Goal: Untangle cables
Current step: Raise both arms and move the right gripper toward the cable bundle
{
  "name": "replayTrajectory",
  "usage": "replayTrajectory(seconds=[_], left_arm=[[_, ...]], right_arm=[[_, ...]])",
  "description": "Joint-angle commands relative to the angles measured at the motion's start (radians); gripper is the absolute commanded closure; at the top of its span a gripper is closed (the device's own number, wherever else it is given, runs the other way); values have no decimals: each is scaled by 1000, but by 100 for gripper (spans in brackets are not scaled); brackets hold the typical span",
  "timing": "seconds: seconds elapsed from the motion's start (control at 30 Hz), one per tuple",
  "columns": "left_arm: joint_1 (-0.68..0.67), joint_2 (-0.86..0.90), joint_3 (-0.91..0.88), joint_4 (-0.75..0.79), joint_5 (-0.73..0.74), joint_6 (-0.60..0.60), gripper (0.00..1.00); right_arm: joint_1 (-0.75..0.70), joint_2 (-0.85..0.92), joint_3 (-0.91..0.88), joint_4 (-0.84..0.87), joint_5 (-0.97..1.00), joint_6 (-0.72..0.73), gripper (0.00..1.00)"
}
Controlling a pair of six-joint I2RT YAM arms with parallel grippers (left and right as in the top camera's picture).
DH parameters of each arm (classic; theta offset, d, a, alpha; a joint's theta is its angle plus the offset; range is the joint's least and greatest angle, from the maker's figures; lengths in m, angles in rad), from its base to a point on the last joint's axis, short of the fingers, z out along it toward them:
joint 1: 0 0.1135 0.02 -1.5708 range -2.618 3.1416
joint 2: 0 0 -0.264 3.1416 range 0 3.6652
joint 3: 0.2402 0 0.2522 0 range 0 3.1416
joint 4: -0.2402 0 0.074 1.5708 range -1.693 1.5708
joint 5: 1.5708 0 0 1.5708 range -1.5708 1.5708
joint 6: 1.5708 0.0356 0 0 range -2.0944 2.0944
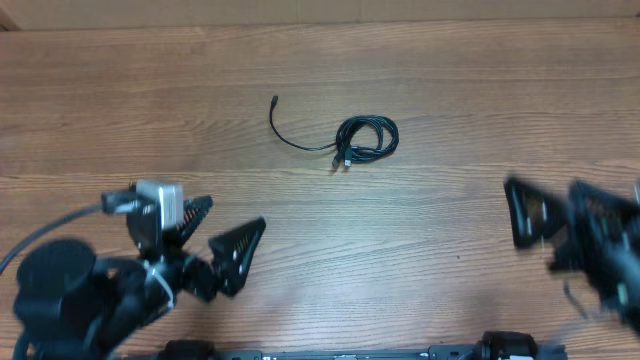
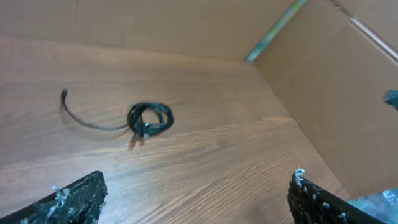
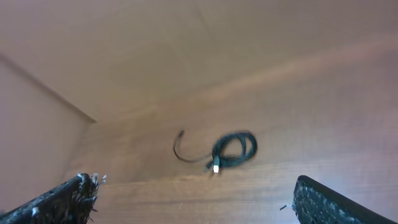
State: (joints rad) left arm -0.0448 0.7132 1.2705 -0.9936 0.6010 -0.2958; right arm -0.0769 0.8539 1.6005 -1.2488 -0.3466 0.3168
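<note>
The cables (image 1: 366,138) lie as a small black coil on the wooden table, upper middle, with one loose end (image 1: 275,101) curving out to the left and a silvery plug at the coil's lower left. The coil also shows in the left wrist view (image 2: 149,119) and the right wrist view (image 3: 234,150). My left gripper (image 1: 225,228) is open and empty at the lower left, well short of the coil. My right gripper (image 1: 550,212) is open and empty at the right edge, blurred, far from the coil.
A cardboard wall (image 2: 336,81) stands along the table's far and side edges. The wooden table (image 1: 450,80) stretches around the coil on all sides.
</note>
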Motion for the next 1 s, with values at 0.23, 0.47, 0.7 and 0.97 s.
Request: replayTrajectory(seconds=[0.23,0.47,0.7,0.97], left_arm=[[5,80,13,95,19,-45,7],[5,93,13,161,-37,-49,8],[5,144,13,144,-30,-18,7],[5,153,13,146,-25,-14,3]], right_arm=[[9,434,3,6,-105,45,0],[140,690,3,14,-36,7,2],[274,860,3,120,110,-31,0],[296,970,3,309,122,-110,0]])
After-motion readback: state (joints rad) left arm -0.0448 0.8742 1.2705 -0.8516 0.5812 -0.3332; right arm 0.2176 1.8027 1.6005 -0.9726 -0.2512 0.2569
